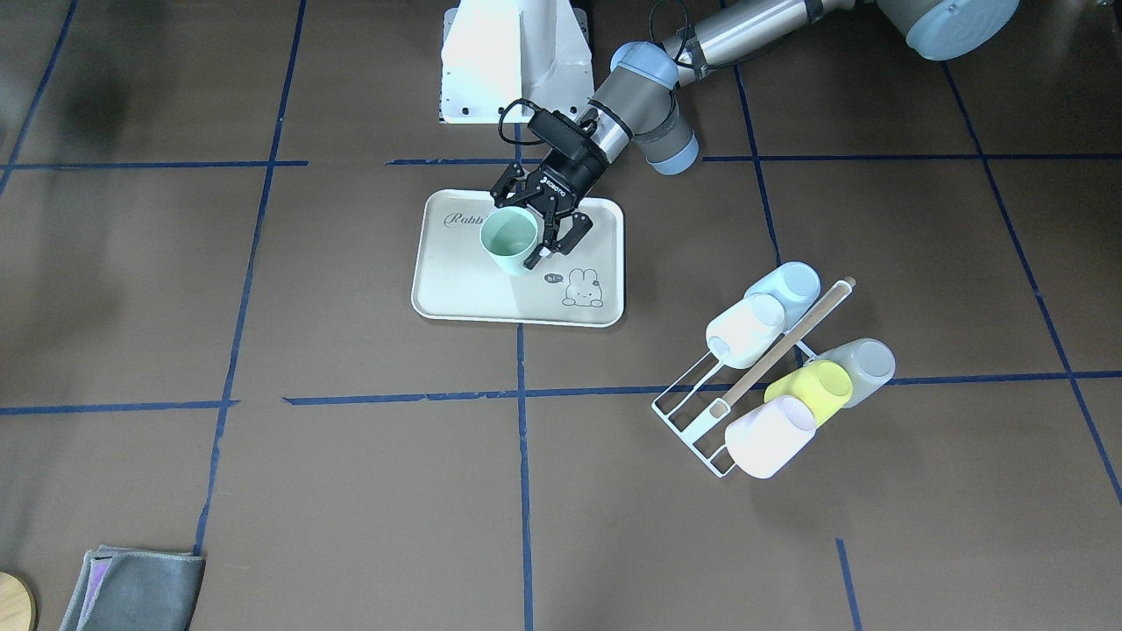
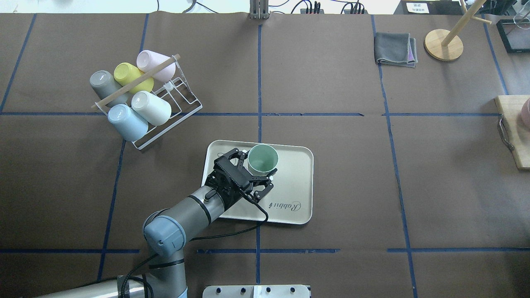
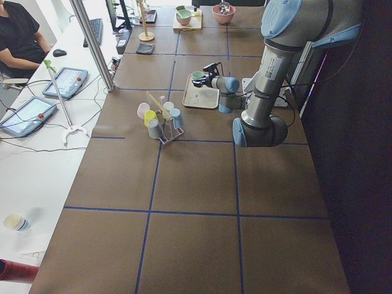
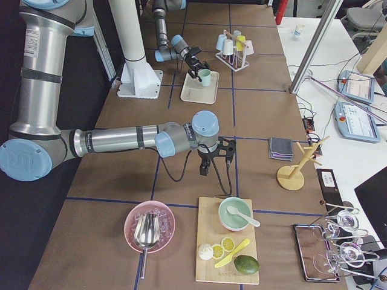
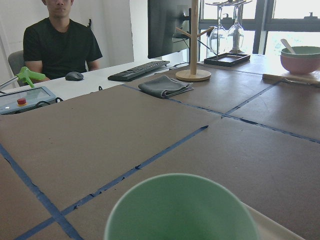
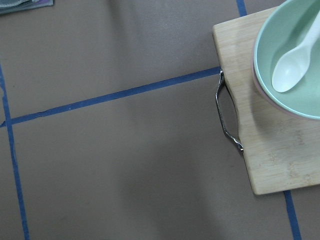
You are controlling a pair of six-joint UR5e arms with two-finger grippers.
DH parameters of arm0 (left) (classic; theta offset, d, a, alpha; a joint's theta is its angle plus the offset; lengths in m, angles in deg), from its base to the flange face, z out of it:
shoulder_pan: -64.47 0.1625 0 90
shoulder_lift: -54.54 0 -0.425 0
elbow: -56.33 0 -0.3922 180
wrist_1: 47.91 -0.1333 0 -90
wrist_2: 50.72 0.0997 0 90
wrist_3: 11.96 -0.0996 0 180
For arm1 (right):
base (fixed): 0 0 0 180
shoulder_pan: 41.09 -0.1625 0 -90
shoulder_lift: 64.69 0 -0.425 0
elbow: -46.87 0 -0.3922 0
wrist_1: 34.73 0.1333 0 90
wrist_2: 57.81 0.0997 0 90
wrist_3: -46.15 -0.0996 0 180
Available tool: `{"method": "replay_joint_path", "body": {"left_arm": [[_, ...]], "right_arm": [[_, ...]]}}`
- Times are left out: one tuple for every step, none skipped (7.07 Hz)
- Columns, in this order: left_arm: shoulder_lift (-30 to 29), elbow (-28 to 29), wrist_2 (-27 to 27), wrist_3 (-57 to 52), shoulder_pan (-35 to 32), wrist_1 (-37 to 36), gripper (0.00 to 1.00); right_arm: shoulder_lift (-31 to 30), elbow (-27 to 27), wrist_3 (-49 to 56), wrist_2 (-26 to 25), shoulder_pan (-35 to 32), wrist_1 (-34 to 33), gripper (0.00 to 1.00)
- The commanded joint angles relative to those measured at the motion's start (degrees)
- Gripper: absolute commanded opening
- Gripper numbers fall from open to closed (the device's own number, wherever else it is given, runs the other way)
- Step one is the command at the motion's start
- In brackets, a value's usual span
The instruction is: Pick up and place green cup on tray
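The green cup (image 1: 509, 237) stands upright over the back half of the cream tray (image 1: 438, 298), mouth up. My left gripper (image 1: 521, 230) reaches in from the robot's side, with one finger on each side of the cup and against its wall. The overhead view shows the same: the cup (image 2: 263, 159), the tray (image 2: 298, 186) and the left gripper (image 2: 258, 162). The cup's rim fills the bottom of the left wrist view (image 5: 180, 210). My right gripper (image 4: 211, 158) hangs over bare table far to the right. It is open.
A white wire rack (image 2: 182, 93) holds several cups on their sides at the far left, among them a yellow-green cup (image 2: 126, 74) and a pale blue cup (image 2: 126, 122). A grey cloth (image 2: 395, 49) and a wooden stand (image 2: 444, 43) are at the far right. A cutting board (image 6: 270, 150) lies below the right wrist.
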Motion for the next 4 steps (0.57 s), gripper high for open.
{"method": "replay_joint_path", "body": {"left_arm": [[0.1, 0.5, 0.0, -0.1, 0.0, -0.2, 0.81], [0.1, 0.7, 0.0, -0.1, 0.0, -0.2, 0.84], [0.1, 0.7, -0.1, -2.1, 0.0, -0.2, 0.87], [0.1, 0.7, -0.1, -2.7, 0.0, -0.2, 0.88]], "right_arm": [[-0.1, 0.0, 0.0, 0.0, 0.0, 0.0, 1.0], [-0.1, 0.0, 0.0, 0.0, 0.0, 0.0, 1.0], [-0.1, 0.0, 0.0, 0.0, 0.1, 0.0, 1.0], [-0.1, 0.0, 0.0, 0.0, 0.0, 0.0, 1.0]]}}
